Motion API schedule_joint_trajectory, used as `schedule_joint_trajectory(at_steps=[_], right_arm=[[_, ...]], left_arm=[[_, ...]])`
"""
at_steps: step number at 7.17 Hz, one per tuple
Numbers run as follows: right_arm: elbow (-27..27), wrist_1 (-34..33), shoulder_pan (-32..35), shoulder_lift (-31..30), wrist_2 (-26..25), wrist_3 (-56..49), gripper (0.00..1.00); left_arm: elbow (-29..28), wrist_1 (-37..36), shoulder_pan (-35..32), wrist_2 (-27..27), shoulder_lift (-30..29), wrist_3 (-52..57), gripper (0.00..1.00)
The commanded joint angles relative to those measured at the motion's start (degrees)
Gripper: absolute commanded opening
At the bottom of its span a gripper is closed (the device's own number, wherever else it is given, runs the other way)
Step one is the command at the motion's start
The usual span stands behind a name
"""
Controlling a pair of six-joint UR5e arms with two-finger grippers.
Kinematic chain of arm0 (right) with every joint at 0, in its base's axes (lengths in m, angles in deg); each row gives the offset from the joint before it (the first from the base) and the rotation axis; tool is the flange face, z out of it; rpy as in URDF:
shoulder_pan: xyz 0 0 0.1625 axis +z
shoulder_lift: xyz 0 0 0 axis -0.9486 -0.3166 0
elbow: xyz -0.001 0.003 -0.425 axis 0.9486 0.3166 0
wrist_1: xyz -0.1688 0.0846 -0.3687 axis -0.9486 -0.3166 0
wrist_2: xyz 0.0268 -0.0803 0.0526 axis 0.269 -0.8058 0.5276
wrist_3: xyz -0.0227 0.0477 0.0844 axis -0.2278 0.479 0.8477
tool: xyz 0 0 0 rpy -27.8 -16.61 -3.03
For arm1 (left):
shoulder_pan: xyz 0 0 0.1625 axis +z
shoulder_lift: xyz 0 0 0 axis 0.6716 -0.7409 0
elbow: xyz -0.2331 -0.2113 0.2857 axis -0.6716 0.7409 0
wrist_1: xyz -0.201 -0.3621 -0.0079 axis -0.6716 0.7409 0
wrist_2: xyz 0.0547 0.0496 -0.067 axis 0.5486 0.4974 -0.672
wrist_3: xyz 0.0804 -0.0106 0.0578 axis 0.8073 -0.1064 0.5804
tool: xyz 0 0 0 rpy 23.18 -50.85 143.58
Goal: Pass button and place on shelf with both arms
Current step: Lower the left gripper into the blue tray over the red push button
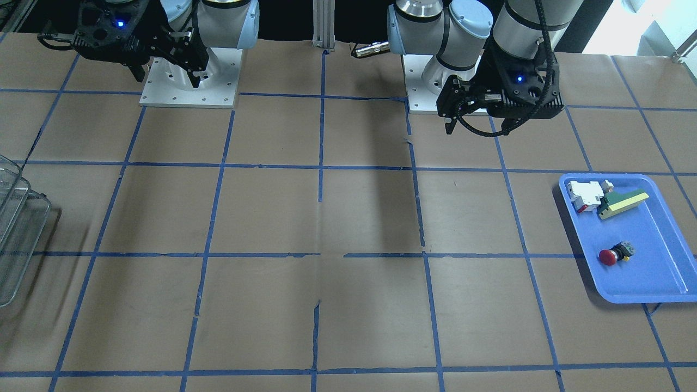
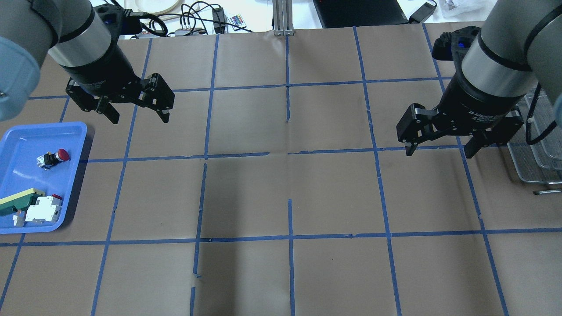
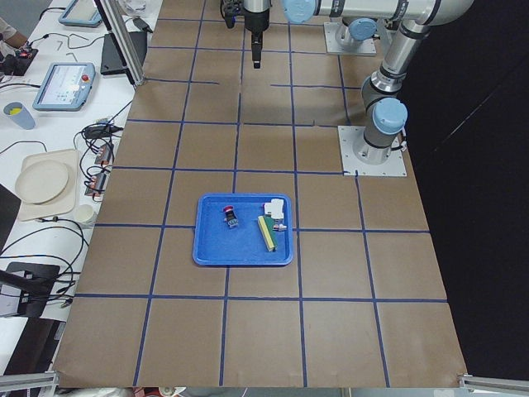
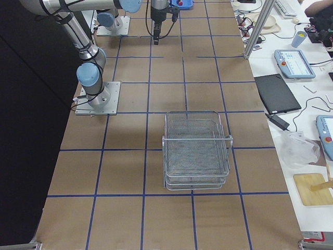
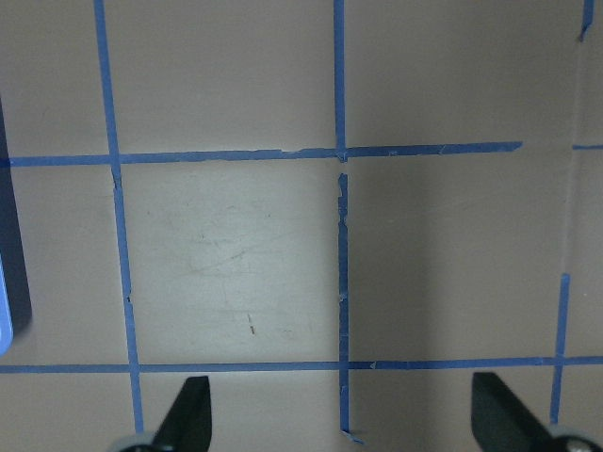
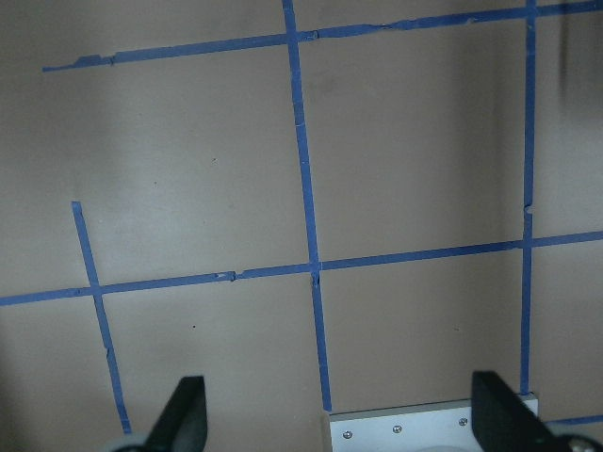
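The button [image 2: 55,157], red cap and dark body, lies on its side in the blue tray [image 2: 26,140] at my left; it also shows in the front view [image 1: 614,254] and the left side view [image 3: 231,217]. My left gripper [image 2: 139,115] hangs open and empty above the table, to the right of the tray; its fingers [image 5: 184,414] frame bare paper. My right gripper [image 2: 438,151] is open and empty, just left of the wire-mesh shelf [image 2: 542,149]. The shelf [image 4: 196,151] holds nothing that I can see.
A white-and-red block [image 2: 44,210] and a green-and-yellow wedge [image 2: 17,199] lie in the tray's near end. The table is brown paper with a blue tape grid. Arm base plates [image 1: 190,92] sit at the robot's edge. Cables and devices lie beyond the far edge.
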Motion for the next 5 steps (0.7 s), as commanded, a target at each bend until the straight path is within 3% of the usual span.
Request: schedule_joint_trajectory(at_steps=[1, 3, 5], right_arm=[[-0.01, 0.06, 0.00, -0.06, 0.06, 0.29, 1.00], [-0.10, -0.11, 0.00, -0.23, -0.38, 0.29, 1.00], [-0.10, -0.03, 0.00, -0.23, -0.38, 0.29, 1.00]], left_arm=[[-1.41, 0.53, 0.17, 0.48, -0.75, 0.07, 0.99], [0.16, 0.19, 0.69, 0.66, -0.50, 0.50, 1.00], [0.34, -1.39, 10.05, 0.13, -0.67, 14.14, 1.00]])
